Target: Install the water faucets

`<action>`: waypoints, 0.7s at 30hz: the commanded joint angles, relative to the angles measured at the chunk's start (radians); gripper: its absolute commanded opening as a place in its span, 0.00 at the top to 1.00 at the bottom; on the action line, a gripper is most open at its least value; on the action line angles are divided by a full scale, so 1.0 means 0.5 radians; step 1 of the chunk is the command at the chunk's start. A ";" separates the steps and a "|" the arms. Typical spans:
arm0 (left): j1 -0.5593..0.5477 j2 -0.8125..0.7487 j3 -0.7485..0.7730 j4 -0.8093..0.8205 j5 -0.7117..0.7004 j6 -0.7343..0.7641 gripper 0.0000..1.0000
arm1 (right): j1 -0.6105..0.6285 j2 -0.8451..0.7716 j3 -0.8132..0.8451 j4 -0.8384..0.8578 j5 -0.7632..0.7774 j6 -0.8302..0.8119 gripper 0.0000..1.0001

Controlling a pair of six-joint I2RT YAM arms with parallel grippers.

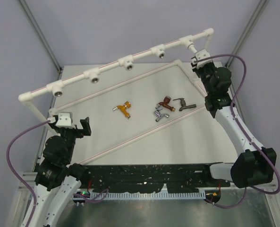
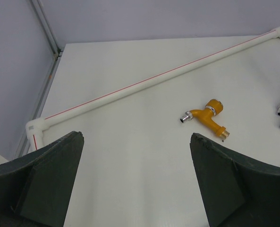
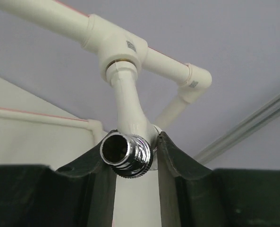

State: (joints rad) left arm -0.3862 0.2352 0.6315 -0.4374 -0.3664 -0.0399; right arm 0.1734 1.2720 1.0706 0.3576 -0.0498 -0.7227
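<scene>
**White faucet [image 3: 130, 104] clamped at the end socket**

We see a flat white table [image 1: 130, 137] closed in by pale lilac-grey walls [image 1: 130, 23], with bare metal posts [image 1: 39, 33] at the corners. A white pipe frame [image 1: 109, 65] with a thin red stripe stands on the table, and its upper rail carries a row of sockets.

The right gripper [image 3: 137, 139] has its dark fingers [image 3: 177, 161] pressed against both sides of the white faucet. Straight ahead of that gripper, the faucet's far end sits in the last socket [image 3: 118, 47] of the rail.

The left gripper [image 2: 137, 137] hangs above the table with its jaws wide apart. The orange faucet [image 2: 207, 116] lies on the table ahead of it and to its right.

Only the right wrist view shows us the grip itself and the shiny open nozzle [image 3: 127, 153], which points back at the camera. Only the top view takes in all the loose faucets. There the brown faucet [image 1: 165, 102], the chrome faucet [image 1: 159, 115] and the dark grey faucet [image 1: 183, 104] lie close together, near the right gripper and below it. The left wrist view shows just slivers of two of them at its right border.
</scene>
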 commanded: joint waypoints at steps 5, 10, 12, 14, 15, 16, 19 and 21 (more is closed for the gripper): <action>-0.007 -0.007 -0.011 0.123 0.018 0.018 0.00 | -0.316 -0.035 -0.033 0.746 -0.410 3.328 0.95; -0.007 -0.007 -0.011 0.123 0.018 0.021 0.00 | -0.390 0.183 -0.129 1.263 -0.465 4.258 0.95; -0.007 -0.013 -0.011 0.123 0.015 0.021 0.00 | -0.390 0.211 -0.101 1.307 -0.514 4.311 0.95; -0.007 -0.013 -0.008 0.123 0.009 0.025 0.00 | -0.393 0.168 -0.104 1.239 -0.526 4.210 0.94; -0.007 -0.013 -0.008 0.123 0.006 0.021 0.00 | -0.396 0.119 -0.104 1.151 -0.529 4.085 0.89; -0.007 -0.013 -0.008 0.123 0.009 0.024 0.00 | -0.399 0.089 -0.110 1.032 -0.529 3.905 0.85; -0.007 -0.013 -0.011 0.126 0.009 0.021 0.00 | -0.402 -0.074 -0.125 0.740 -0.575 3.469 0.63; -0.007 -0.016 -0.011 0.126 0.012 0.025 0.00 | -0.402 -0.172 -0.135 0.531 -0.615 3.125 0.50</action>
State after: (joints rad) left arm -0.3862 0.2352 0.6292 -0.4370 -0.3660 -0.0399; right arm -0.0193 1.3453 0.9680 0.6590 -0.3477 1.1263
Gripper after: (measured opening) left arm 0.994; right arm 0.372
